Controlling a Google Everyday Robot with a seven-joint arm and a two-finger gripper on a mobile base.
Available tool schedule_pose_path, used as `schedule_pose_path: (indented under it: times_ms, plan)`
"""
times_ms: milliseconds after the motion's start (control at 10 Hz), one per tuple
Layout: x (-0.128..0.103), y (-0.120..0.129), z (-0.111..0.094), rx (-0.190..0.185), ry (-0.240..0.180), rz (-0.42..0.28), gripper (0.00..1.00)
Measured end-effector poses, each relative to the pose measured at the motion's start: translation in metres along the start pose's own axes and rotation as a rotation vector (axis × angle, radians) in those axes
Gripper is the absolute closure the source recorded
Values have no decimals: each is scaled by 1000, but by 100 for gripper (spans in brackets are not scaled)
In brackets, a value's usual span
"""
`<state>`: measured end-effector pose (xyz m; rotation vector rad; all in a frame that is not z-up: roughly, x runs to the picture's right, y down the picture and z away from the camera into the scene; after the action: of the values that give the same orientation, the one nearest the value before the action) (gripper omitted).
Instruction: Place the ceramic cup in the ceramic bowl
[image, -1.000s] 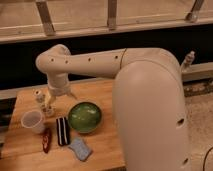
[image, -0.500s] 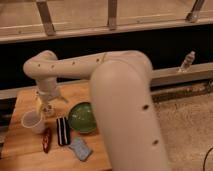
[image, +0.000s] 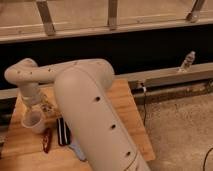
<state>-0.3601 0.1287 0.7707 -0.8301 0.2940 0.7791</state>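
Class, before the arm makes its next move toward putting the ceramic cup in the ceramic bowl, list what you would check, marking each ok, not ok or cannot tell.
1. Ceramic cup upright on the table: ok.
2. Claw at the left end of the table, just above the cup's rim: ok.
3. Claw open, ready to grasp: ok.
4. Cup gripped: not ok, not yet done.
5. Ceramic bowl in sight and free to receive the cup: cannot tell, the arm hides it.

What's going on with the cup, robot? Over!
Gripper just above ceramic cup, left side of table. Ceramic bowl out of sight behind the arm. Nothing seen between gripper and cup.
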Motion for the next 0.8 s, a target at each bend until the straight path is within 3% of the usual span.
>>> schedule_pose_path:
  times_ms: [400, 800]
  plan:
    - [9, -15, 14, 7, 30, 25, 23]
    - [23, -23, 5, 6, 13, 42, 63]
